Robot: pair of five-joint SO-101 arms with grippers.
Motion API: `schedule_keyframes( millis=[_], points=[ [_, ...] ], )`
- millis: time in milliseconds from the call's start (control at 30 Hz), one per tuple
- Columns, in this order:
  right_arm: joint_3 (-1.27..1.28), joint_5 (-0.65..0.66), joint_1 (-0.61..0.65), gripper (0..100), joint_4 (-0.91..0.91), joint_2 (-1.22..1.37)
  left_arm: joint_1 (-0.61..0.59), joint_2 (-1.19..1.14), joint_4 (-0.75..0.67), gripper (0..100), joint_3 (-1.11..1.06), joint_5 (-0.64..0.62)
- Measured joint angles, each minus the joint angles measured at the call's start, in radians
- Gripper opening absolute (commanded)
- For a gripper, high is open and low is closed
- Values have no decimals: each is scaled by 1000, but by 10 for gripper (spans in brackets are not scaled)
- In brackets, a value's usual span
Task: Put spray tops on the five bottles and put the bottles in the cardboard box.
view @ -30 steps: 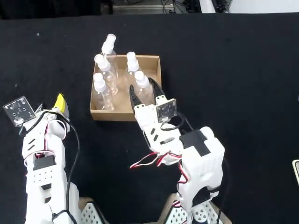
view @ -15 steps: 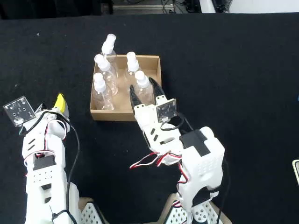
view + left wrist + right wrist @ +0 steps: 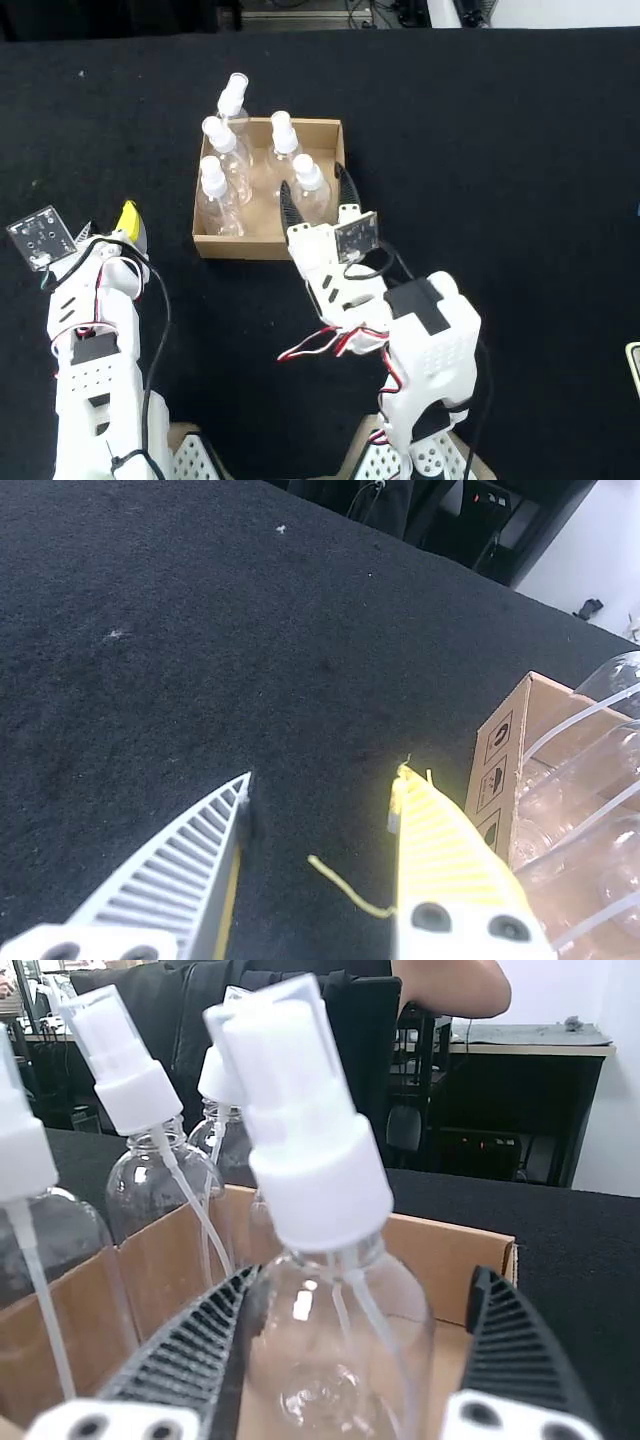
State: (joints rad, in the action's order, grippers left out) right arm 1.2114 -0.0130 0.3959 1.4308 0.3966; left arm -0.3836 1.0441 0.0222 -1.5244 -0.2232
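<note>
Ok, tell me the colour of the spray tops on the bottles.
The spray tops are white, clearest in the right wrist view.

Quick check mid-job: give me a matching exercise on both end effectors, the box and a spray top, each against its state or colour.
1 left end effector
2 right end effector
3 cardboard box
4 spray top

A white
B brown, bottles standing inside
C open, straddling a bottle
D open over bare black table

Pairs: 1-D, 2-C, 3-B, 4-A

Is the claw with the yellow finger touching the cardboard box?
Apart. The high view shows a strip of bare black table between the left gripper and the cardboard box.
</note>
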Motion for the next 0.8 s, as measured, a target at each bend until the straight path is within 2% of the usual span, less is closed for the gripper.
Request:
schedule_keyframes(
  millis=[200, 400, 700, 800],
  points=[
    [31, 0, 0, 266, 14, -71, 0, 0, 0, 202, 0, 0],
    [31, 0, 41, 266, -52, -229, 0, 0, 0, 202, 0, 0],
    [35, 0, 52, 266, -321, -678, 0, 0, 0, 201, 0, 0],
    [35, 0, 52, 264, -514, -875, 0, 0, 0, 127, -3, 0]
  ],
)
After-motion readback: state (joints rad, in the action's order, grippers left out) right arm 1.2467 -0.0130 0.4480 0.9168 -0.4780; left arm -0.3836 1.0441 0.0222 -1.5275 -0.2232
